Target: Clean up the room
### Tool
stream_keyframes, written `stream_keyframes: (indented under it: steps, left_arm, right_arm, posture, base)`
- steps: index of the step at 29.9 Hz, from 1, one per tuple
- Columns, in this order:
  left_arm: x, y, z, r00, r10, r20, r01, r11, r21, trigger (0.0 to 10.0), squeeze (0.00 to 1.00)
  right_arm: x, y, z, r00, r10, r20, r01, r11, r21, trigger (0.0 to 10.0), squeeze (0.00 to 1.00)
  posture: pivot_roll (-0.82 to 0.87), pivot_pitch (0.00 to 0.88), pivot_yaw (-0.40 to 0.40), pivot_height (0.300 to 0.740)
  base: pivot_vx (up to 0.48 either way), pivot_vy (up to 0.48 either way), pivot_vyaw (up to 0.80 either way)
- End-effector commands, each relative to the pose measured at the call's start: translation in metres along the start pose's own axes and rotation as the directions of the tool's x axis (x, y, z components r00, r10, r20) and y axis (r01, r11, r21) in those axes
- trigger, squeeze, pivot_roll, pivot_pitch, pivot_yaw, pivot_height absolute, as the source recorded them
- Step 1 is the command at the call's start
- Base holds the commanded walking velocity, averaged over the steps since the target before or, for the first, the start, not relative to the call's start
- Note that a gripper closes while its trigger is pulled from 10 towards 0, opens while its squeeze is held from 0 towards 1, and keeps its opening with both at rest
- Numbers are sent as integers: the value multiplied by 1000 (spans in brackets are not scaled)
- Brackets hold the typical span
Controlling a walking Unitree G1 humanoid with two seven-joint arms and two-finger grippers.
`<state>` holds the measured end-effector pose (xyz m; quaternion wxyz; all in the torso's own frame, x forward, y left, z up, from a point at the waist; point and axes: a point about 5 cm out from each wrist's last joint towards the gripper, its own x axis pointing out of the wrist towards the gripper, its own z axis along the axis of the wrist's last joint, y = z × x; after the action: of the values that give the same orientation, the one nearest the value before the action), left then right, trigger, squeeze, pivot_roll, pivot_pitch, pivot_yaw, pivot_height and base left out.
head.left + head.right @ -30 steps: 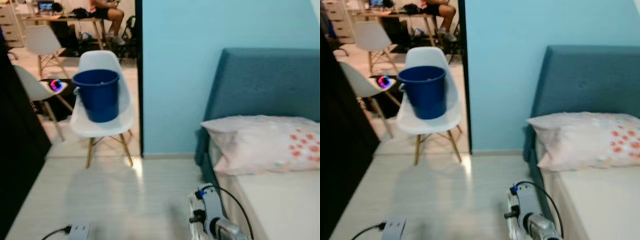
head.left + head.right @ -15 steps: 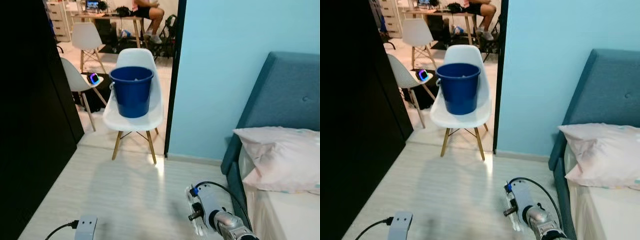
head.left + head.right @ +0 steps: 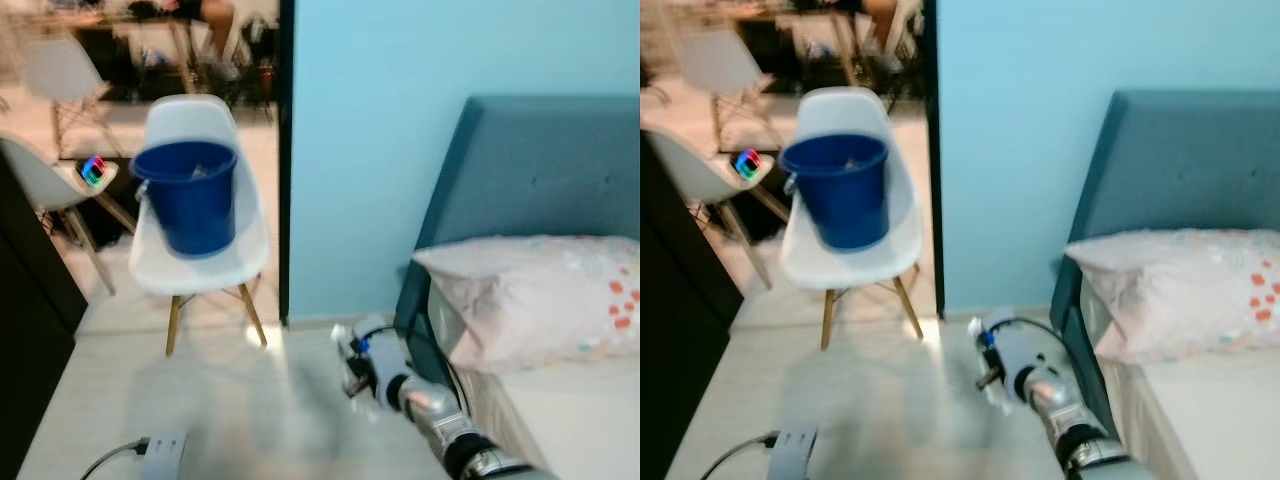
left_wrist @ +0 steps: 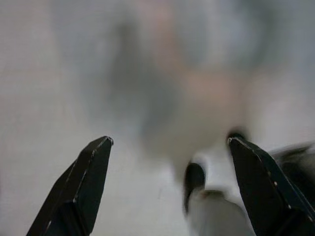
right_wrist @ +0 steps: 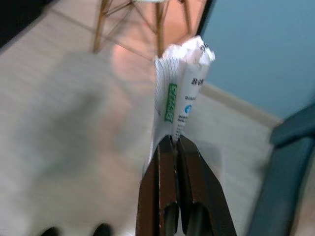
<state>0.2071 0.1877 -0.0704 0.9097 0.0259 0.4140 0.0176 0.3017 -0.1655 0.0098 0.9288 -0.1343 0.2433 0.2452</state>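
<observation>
The right gripper (image 5: 173, 140) pinches what looks like a crumpled white wrapper (image 5: 179, 93) above the floor (image 3: 230, 400), while the left gripper (image 4: 167, 147) hangs spread apart.

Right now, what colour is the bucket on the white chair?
The bucket is dark blue; it shows best in the right eye view, sitting on the chair seat.

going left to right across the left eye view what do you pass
Black wardrobe edge → blue bucket on the white chair → right claw holding a crumpled wrapper → pillow on the bed.
</observation>
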Motion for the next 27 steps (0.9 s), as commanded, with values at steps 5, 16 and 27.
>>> stream_keyframes:
  steps: [5,16,27]
  left_arm:
    - [-3,4,-13,999,10,-40,-10,1000,-4,10000,0]
    - [-1,-1,-4,1000,5,-7,-5,1000,-4,10000,0]
    - [1,-8,4,1000,-9,24,9,1000,-12,10000,0]
  right_arm:
    - [11,13,28,992,78,100,-74,996,-47,10000,0]
    - [16,33,76,888,362,284,-353,932,-86,10000,0]
    - [2,23,161,660,408,631,-517,856,-12,10000,0]
  posture:
    - [-12,0,-35,740]
    - [-16,0,-31,740]
    - [-12,0,-35,740]
  base:
    - [480,0,800]
    - [480,0,291]
    - [480,0,0]
